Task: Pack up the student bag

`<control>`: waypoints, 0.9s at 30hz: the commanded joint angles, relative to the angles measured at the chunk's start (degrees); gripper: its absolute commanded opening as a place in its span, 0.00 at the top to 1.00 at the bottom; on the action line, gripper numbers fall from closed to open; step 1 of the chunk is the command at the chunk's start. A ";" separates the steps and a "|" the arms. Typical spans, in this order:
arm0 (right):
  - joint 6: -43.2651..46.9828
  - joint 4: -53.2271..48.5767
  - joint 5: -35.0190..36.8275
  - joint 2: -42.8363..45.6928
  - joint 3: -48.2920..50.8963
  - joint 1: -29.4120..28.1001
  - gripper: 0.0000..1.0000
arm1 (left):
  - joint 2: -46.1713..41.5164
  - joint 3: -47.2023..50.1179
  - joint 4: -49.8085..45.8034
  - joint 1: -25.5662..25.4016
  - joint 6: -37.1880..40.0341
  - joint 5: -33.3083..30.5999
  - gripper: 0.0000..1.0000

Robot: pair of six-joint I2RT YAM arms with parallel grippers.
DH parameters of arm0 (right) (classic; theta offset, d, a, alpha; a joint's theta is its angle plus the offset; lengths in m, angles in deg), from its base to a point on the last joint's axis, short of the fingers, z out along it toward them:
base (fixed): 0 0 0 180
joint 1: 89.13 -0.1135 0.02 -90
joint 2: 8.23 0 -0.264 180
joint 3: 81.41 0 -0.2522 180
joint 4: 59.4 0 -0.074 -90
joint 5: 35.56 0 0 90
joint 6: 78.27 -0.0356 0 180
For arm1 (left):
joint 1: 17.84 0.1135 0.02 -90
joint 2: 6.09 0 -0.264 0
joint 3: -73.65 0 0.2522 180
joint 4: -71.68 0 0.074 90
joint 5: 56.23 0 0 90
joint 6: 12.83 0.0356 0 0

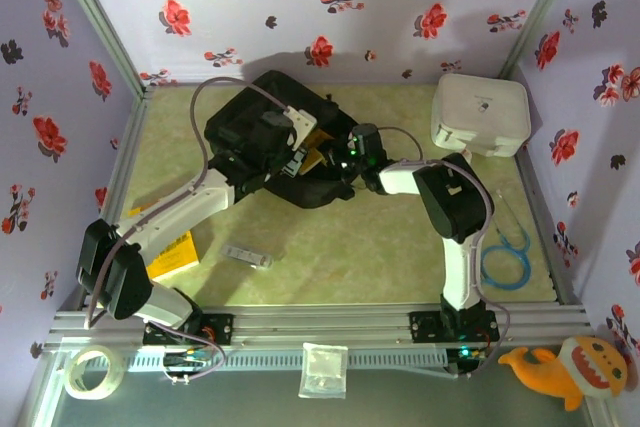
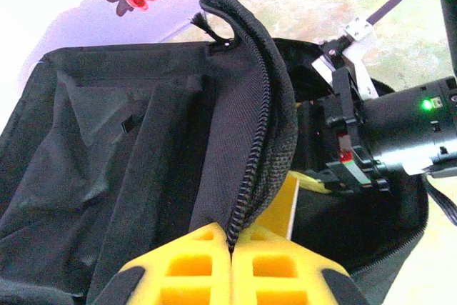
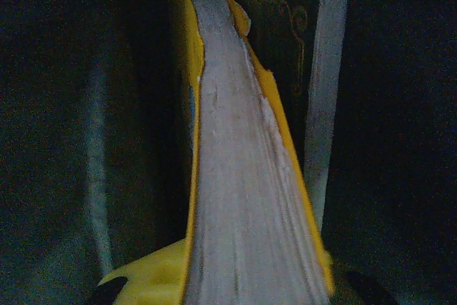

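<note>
The student bag [image 1: 250, 122] is a black fabric backpack lying at the back middle of the table, mouth toward the right. My left gripper [image 2: 232, 239] is shut on the bag's zip edge [image 2: 250, 176] and holds the flap up; from above, the left gripper [image 1: 297, 159] sits at the bag's opening. My right gripper [image 1: 346, 153] reaches into the mouth from the right, shut on a yellow-covered book [image 3: 235, 176] held edge-on, white pages facing me. In the left wrist view the yellow book [image 2: 282, 208] stands just inside the bag [image 2: 107, 141]. A second, dark-covered book [image 3: 325, 91] stands behind it.
A white rounded hard case [image 1: 480, 112] stands at the back right. On the left lies a yellow flat item [image 1: 172, 252], with a small clear packet [image 1: 247, 255] near it. A blue cable loop [image 1: 505, 262] lies right of the right arm. A tape roll [image 1: 92, 372] and a plush toy [image 1: 575, 367] sit off the front edge.
</note>
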 commanded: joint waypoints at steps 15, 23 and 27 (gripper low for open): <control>2.64 -7.66 8.49 -2.16 -9.95 -1.03 0.83 | -3.44 -0.12 5.32 0.60 -1.30 3.30 1.00; 4.67 -11.80 10.36 -2.96 -13.46 -1.36 0.70 | -3.43 0.14 5.66 1.09 -2.09 3.30 1.00; 4.85 -12.51 9.32 0.52 -10.18 0.06 0.55 | -3.29 0.76 6.17 1.43 -2.63 3.46 1.00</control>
